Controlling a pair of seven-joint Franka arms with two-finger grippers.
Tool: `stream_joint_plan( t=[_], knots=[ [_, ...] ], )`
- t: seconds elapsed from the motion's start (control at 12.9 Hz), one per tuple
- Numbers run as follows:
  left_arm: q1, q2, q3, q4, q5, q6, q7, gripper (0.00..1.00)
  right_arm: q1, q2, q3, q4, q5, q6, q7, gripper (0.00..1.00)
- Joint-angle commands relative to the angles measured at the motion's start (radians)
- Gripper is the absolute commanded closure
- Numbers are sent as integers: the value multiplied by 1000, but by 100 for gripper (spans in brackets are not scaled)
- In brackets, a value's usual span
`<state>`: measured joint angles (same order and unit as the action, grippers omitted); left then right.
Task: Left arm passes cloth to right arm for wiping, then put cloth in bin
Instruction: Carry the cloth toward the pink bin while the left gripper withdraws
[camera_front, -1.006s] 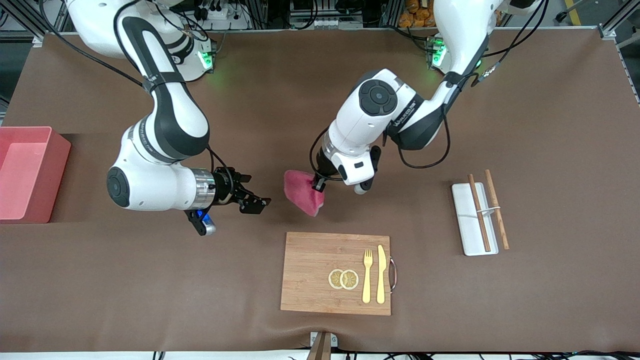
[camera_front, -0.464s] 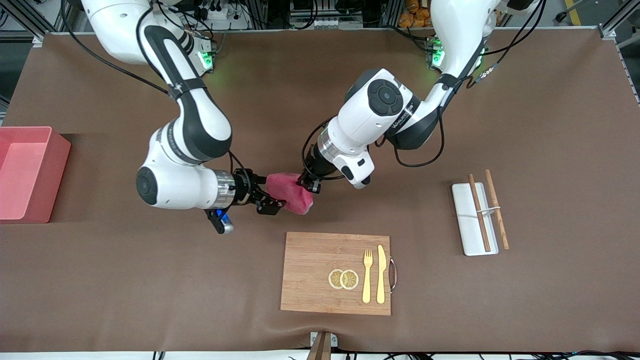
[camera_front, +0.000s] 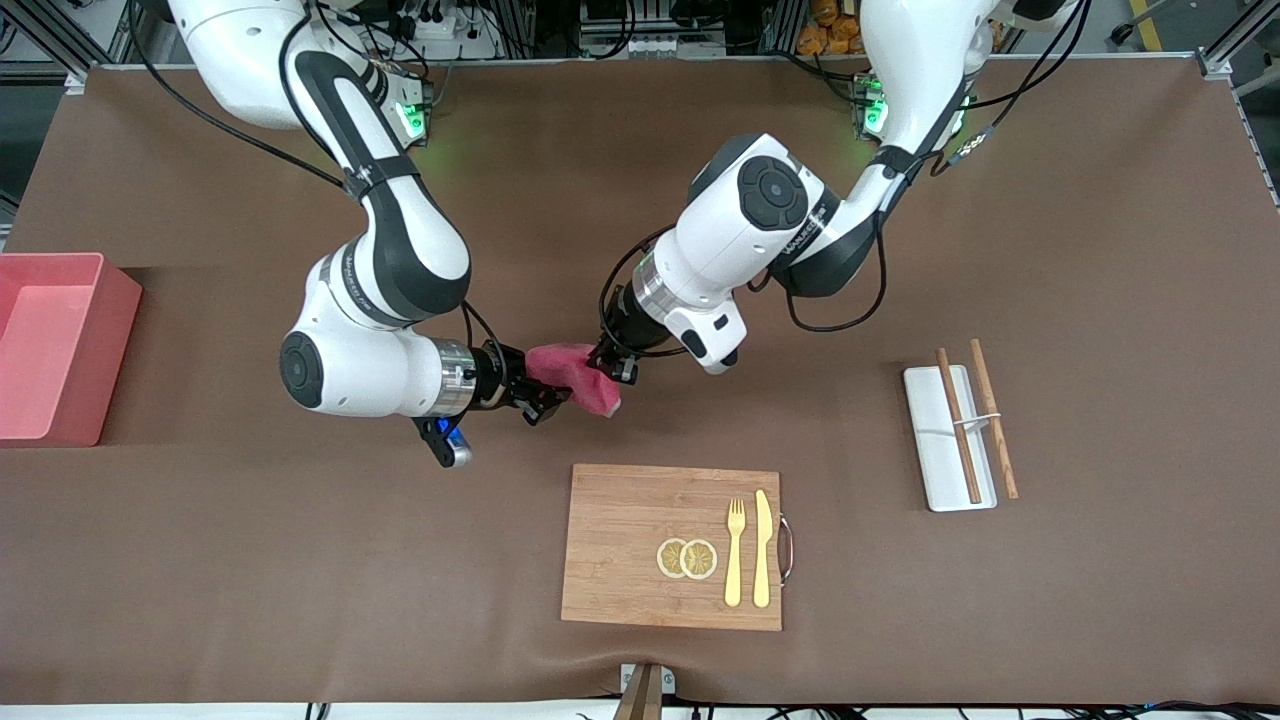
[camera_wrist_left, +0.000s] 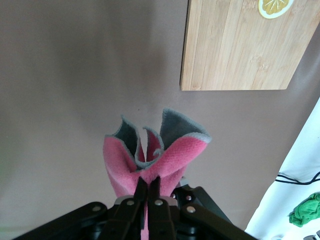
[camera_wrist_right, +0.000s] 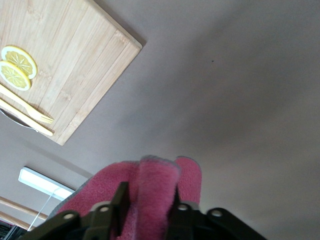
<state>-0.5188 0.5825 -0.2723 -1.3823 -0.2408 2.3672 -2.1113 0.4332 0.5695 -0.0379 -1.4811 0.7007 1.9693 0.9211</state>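
Note:
The crimson cloth (camera_front: 578, 374) hangs bunched in the air over the brown table, between both grippers. My left gripper (camera_front: 608, 368) is shut on one end of it; in the left wrist view the cloth (camera_wrist_left: 150, 160) is pinched between the closed fingers of my left gripper (camera_wrist_left: 148, 182). My right gripper (camera_front: 547, 398) is closing on the other end; in the right wrist view a fold of cloth (camera_wrist_right: 150, 190) fills the gap between the fingers of my right gripper (camera_wrist_right: 148, 196). The pink bin (camera_front: 112, 340) stands at the right arm's end of the table, apart from both grippers.
A wooden cutting board (camera_front: 630, 520) with lemon slices (camera_front: 687, 558), a fork (camera_front: 735, 550) and a knife (camera_front: 762, 550) lies nearer the front camera than the cloth. A narrow white tray (camera_front: 935, 470) with chopsticks (camera_front: 958, 425) sits toward the left arm's end.
Both arms moved toward each other. The left gripper carried the cloth toward the right gripper, whose open fingers came round the cloth's free end and are closing on it.

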Motion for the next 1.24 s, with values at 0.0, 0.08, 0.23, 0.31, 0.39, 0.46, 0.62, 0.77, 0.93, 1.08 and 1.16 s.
stream_joint_plan(
  t=[0.0,0.08,0.23,0.31,0.39,0.46,0.62,0.77,0.93,1.08,1.16],
  knots=[
    [-3,4,2,20,-26,6,-7,96,-4,-4,-2,5,11,-6,-43,100],
    [-1,2,2,20,-26,4,-9,80,-5,-5,-2,5,6,-6,-57,100],
    [3,-4,2,20,-26,-3,-10,28,-8,-7,-5,4,-9,-9,-134,100],
    [5,-15,4,20,-25,-9,-9,0,-10,-7,-7,1,-47,-23,-181,100],
    [9,-23,4,20,-23,-29,-7,0,-11,-7,-7,1,-108,-36,-212,100],
    [13,-42,7,20,-23,-58,-3,0,-11,-5,-7,-2,-185,-43,-241,100],
    [41,-90,7,20,-19,-126,16,0,-13,9,-7,-27,-312,-58,-310,100],
    [87,-154,8,20,-21,-234,101,0,-39,38,-8,-83,-401,-50,-396,100],
    [140,-216,8,20,-23,-339,189,0,-83,44,-10,-108,-493,-52,-464,100],
    [207,-269,8,20,-25,-437,326,0,-166,35,-10,-137,-553,-58,-583,100],
    [235,-295,8,19,-25,-480,400,0,-224,35,-10,-146,-567,-58,-678,100]
  ],
)
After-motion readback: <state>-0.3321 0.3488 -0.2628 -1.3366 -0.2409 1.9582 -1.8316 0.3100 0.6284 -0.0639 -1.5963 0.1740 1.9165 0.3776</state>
